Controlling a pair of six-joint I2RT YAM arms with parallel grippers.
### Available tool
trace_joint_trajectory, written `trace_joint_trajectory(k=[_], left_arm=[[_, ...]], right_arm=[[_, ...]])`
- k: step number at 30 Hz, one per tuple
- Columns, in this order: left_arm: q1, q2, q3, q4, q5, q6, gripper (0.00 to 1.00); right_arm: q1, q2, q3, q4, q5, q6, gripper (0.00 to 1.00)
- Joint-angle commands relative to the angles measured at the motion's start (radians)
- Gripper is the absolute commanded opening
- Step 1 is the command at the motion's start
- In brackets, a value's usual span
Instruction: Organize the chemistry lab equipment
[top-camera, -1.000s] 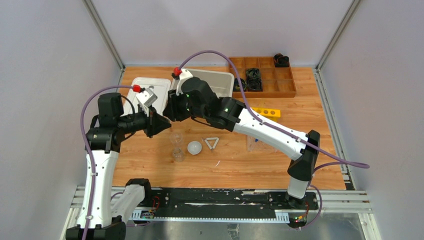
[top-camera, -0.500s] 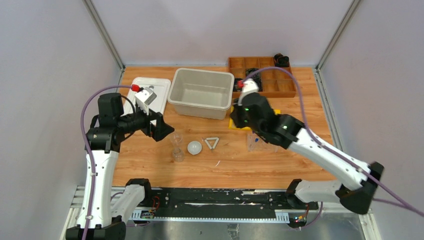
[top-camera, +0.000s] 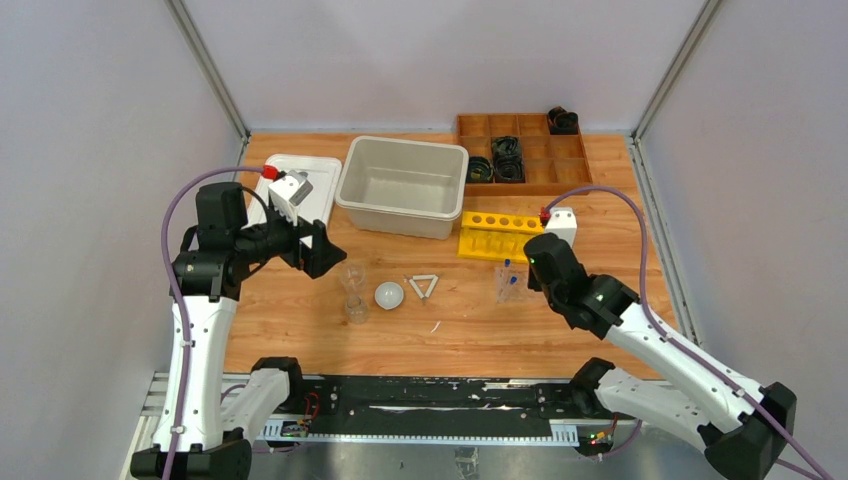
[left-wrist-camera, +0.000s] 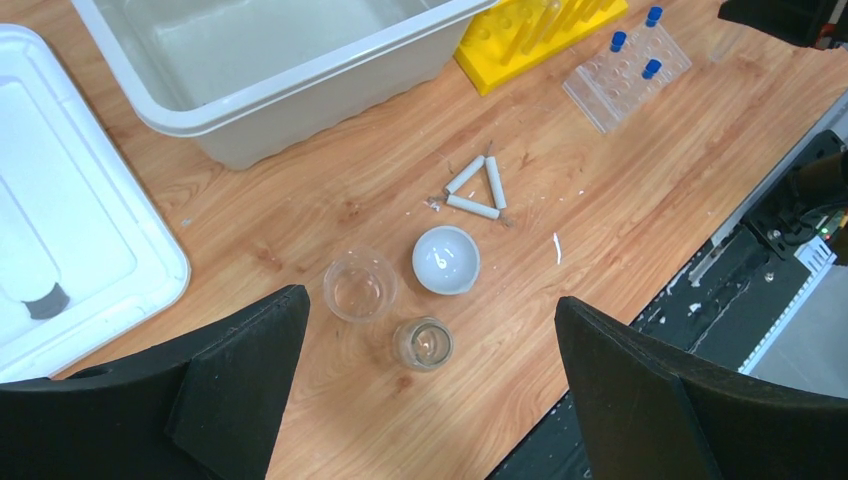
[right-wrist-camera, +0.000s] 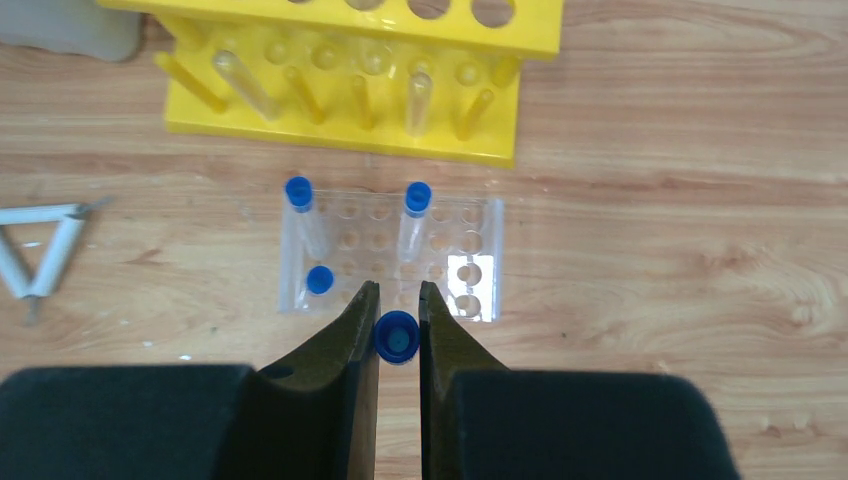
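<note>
My right claw (right-wrist-camera: 397, 298) is clamped on a blue-capped tube (right-wrist-camera: 396, 336), just beside the near edge of the clear rack (right-wrist-camera: 470, 272), which holds three others. My left claw (left-wrist-camera: 430, 300) hangs wide apart above two beakers (left-wrist-camera: 358, 288), the white dish (left-wrist-camera: 446, 260) and the triangle frame (left-wrist-camera: 472, 207).

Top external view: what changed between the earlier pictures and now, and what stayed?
The right gripper swung from over the grey tub right to the clear rack, shut on a blue-capped tube. Left gripper, beakers, white dish and triangle frame stayed.
</note>
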Motion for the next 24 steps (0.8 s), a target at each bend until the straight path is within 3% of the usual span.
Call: trace_joint_trajectory(k=[1,10,24], left_arm=[[-0.001,-0.004,0.022,0.007,-0.014,-0.001,1.0],[-0.001,-0.005,0.027,0.006,-0.046,-0.01,1.0],[-0.001,-0.018,0.011,0.007,-0.051,0.003,1.0]], right_arm=[[-0.019,0.028,-0.043,0.023,0.115,0.048,0.0],[-0.034,0.066,-0.154,0.159,0.147,0.05,0.0],[-0.056,0.105,-0.233,0.227,0.121,0.08,0.0]])
